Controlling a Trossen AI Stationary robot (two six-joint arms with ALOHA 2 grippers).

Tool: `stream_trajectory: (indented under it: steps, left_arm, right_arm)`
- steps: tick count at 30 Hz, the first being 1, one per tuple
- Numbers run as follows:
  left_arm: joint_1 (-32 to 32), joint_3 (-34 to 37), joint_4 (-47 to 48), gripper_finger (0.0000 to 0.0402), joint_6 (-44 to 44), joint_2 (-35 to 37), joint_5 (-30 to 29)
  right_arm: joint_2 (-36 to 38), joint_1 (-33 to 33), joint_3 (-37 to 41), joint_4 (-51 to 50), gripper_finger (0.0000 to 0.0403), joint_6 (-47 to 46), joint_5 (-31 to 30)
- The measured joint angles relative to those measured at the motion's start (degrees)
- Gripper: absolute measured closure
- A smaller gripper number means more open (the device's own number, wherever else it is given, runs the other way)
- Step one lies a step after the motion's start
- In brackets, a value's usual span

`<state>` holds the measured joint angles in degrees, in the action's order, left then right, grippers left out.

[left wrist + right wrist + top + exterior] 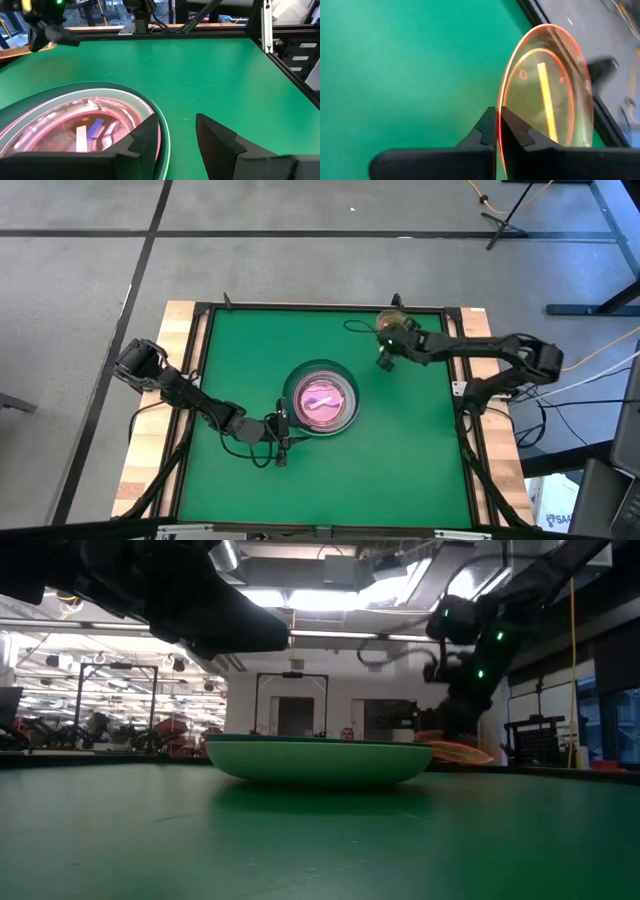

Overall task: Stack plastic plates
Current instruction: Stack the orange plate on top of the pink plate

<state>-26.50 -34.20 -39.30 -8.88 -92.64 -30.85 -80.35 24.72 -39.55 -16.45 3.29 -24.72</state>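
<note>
A stack of plates (320,398) sits at the table's middle: a green large plate (320,762) outermost, a pale one and a translucent pink one (75,125) nested inside. My left gripper (283,428) (175,137) is open at the stack's near-left rim, one finger over the plates' inside and one outside. Whether it touches the rim, I cannot tell. My right gripper (390,337) (498,125), near the far edge, is shut on a small amber translucent plate (550,85) (393,318) (455,751). The other plates do not show separately. My right gripper pinches the amber plate's rim (501,112) between its two fingers, one on each face. The plate stands out ahead of the fingers and is seen at a slant from the wrist. It is tilted above the table's far edge; whether its far side rests on anything I cannot tell.
A black frame (320,307) and wooden borders (150,420) run around the green mat. Cables (360,328) lie near the far edge beside the right gripper. Open mat lies to the right of and nearer than the stack (400,460).
</note>
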Motion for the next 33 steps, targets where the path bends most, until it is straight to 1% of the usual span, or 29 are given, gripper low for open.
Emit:
stream_trajectory:
  steps: [5, 7, 10, 14, 18, 23, 26, 28, 33]
  left_arm:
    - [-0.02, 0.0, -0.04, 0.0276, -0.9, 0.0, 0.02]
    - [-0.02, 0.0, -0.03, 0.0276, -1.09, 0.0, 0.04]
    - [-0.02, 0.0, -0.07, 0.0276, -1.12, 0.0, 0.03]
    - [-0.02, 0.0, -0.12, 0.0276, -2.63, 0.0, 0.68]
    - [-0.02, 0.0, -0.14, 0.0276, -2.99, 0.0, 3.99]
    - [-0.1, 0.0, -0.75, 0.0276, -3.48, 0.21, 4.01]
    - [-1.03, -0.04, -0.78, 0.0276, -3.5, 2.15, 3.56]
    - [-2.3, -0.04, -0.31, 0.0276, -2.47, 4.75, 2.44]
    - [-5.68, -0.13, 0.12, 0.0276, 0.1, 10.01, 0.48]
  right_arm:
    - [4.36, -8.09, 0.0, 1.63, 0.0397, 0.26, 2.19]
    - [5.22, -11.45, -0.02, 3.7, 0.0396, 0.28, 2.91]
    - [5.29, -16.07, -0.06, 7.66, 0.0396, 0.28, 3.93]
    - [5.07, -21.69, -0.09, 13.15, 0.0396, 0.02, 6.72]
    - [5.07, -27.43, -0.09, 20.03, 0.0396, -1.42, 6.8]
    - [5.07, -33.34, -0.09, 27.39, 0.0396, -1.49, 6.92]
    - [4.72, -35.8, -0.11, 31.22, 0.0396, -1.51, 7.93]
    - [3.88, -37.18, -0.13, 33.54, 0.0396, -1.51, 8.54]
    - [-0.13, -39.62, -0.17, 39.34, 0.0396, -1.5, 9.99]
